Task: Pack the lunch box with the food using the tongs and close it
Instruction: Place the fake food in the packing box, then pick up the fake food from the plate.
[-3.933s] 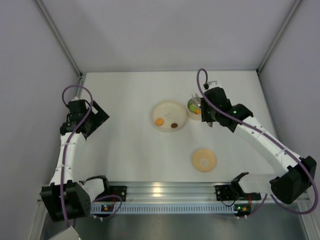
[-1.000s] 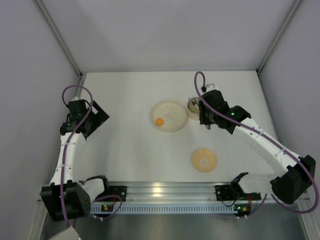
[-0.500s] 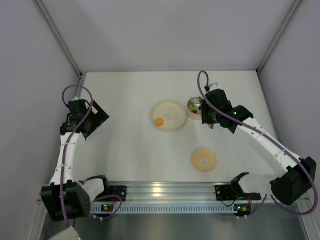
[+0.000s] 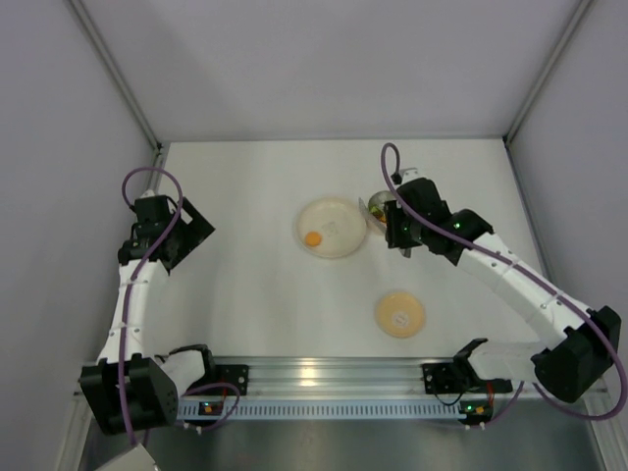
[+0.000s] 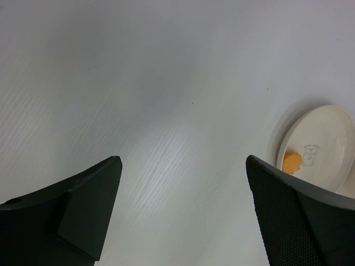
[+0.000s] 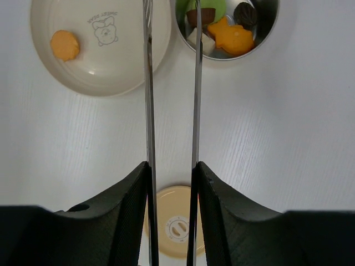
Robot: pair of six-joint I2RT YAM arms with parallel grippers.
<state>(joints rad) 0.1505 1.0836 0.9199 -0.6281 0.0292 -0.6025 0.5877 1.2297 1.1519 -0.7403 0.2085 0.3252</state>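
Lunch box [image 6: 270, 27]: small round tin with a mirror-steel inside, open, on the far right part of the table [image 6: 288, 138], just beside the plate [image 6: 111, 75]; can't tell if the rims touch. Inside it: green piece [image 6: 213, 6], dark brown piece [image 6: 245, 14], flat orange fish-shaped piece [image 6: 233, 37] and white cube [image 6: 206, 45], packed close together. Lid [image 6: 173, 233] is a flat tan disc with a slotted mark in the centre, lying well apart on the near side. The plate is wide, shallow, glossy cream with a small cartoon print, and one round orange disc [image 6: 65, 45] sits on its left half. Tongs [image 6: 148, 111]: two thin grey metal blades, roughly parallel with a gap between them; one runs over the plate's right edge, the other over the tin, tips out of frame. My right gripper [image 6: 172, 166] pinches both blades from outside, matte black fingers [image 6: 130, 205] against the metal. My left gripper [image 5: 182, 166] is spread wide, holding nothing, over bare white table at the left.
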